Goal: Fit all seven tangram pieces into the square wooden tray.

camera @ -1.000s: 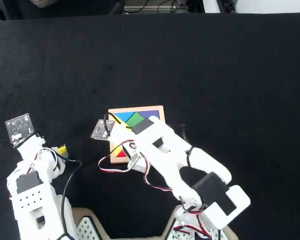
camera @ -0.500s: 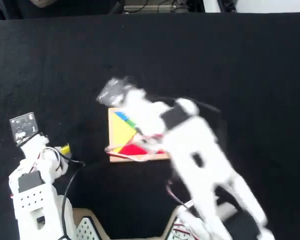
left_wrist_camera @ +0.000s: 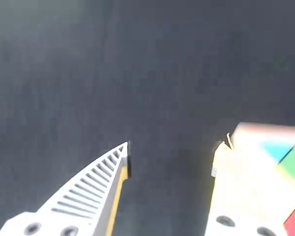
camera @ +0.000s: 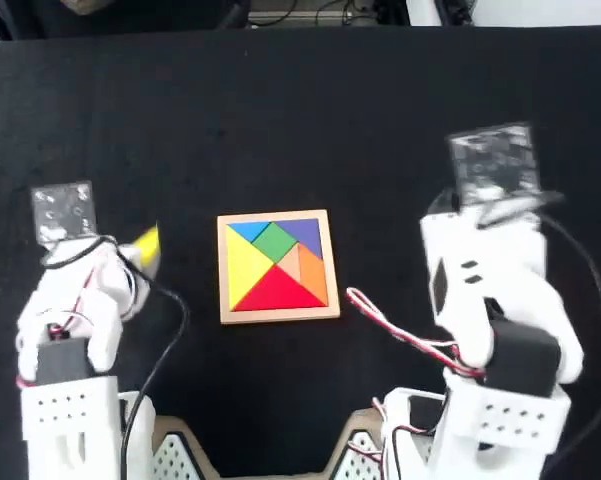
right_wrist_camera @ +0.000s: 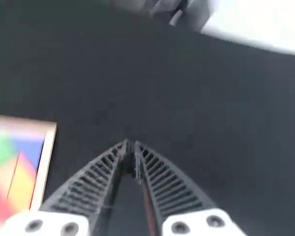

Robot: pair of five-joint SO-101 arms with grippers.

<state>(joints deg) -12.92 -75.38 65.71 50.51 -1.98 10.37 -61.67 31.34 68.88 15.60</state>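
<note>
High view: a square wooden tray (camera: 223, 268) lies flat near the middle of a black table (camera: 430, 100). Seven coloured tangram pieces (camera: 277, 266) fill it edge to edge: blue, green and purple along the far side, yellow on the left, red along the near side, and peach and orange on the right. No gap shows between them, and no piece lies loose on the cloth, so the puzzle looks finished. The left arm (camera: 75, 320) stands to the left of the tray and the right arm (camera: 490, 300) well to its right. Neither touches the tray, which suits a job with nothing left to place.

Left wrist view: the left gripper (left_wrist_camera: 174, 155) hangs over bare black cloth with its jaws spread wide and nothing between them. A corner of the tray (left_wrist_camera: 270, 129) sits just beside one finger, with blue and green showing inside it.

Right wrist view: the right gripper (right_wrist_camera: 131, 146) is closed, its tips meeting on nothing, over the cloth. The tray's wooden rim (right_wrist_camera: 44, 157) lies off to one side, apart from the fingers.
</note>
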